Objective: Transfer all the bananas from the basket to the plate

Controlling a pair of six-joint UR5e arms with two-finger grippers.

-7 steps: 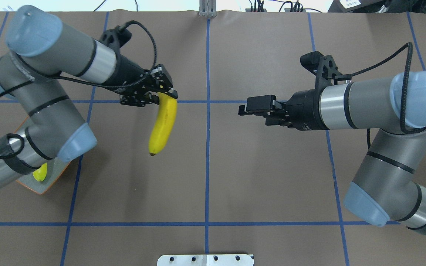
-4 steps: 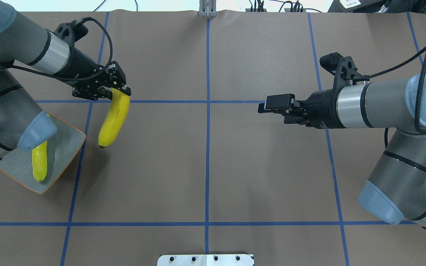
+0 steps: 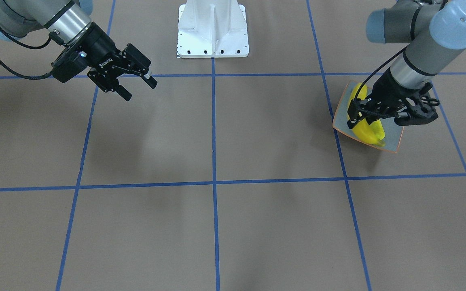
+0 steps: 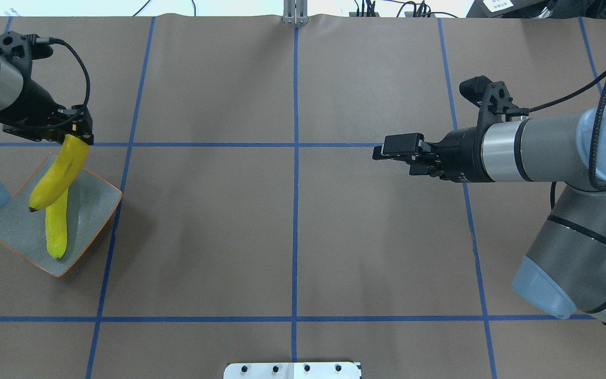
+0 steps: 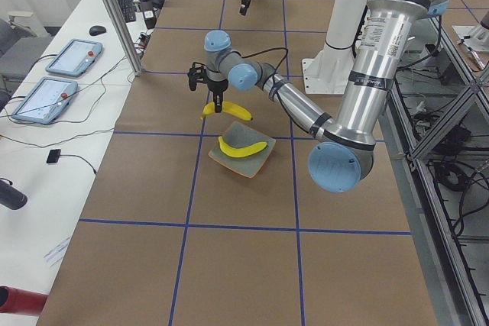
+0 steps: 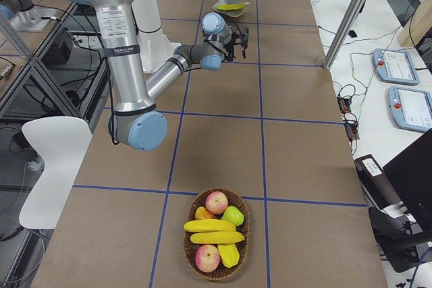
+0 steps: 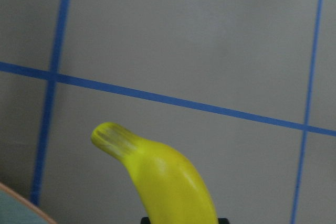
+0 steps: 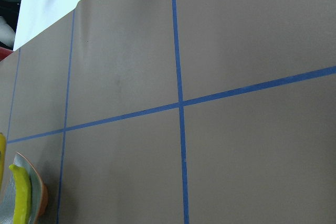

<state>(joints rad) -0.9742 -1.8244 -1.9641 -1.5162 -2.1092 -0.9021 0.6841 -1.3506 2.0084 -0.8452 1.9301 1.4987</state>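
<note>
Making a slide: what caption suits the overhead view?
Left gripper holds a banana over the plate bearing another banana; right gripper hovers open.

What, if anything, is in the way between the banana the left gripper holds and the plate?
Nothing visible. The held banana hangs over the plate from the left gripper; only a second banana lies there, with bare plate beside it.

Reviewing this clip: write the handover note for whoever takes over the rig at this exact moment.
Left gripper: shut on the held banana, which hangs over the plate and is not yet released.
Right gripper: open and empty, in the air over the table.
Done: one plated banana lies on the plate.
Left: set down the held banana, then move the two basket bananas from the basket at the table's right end. The other fruit stays.
</note>
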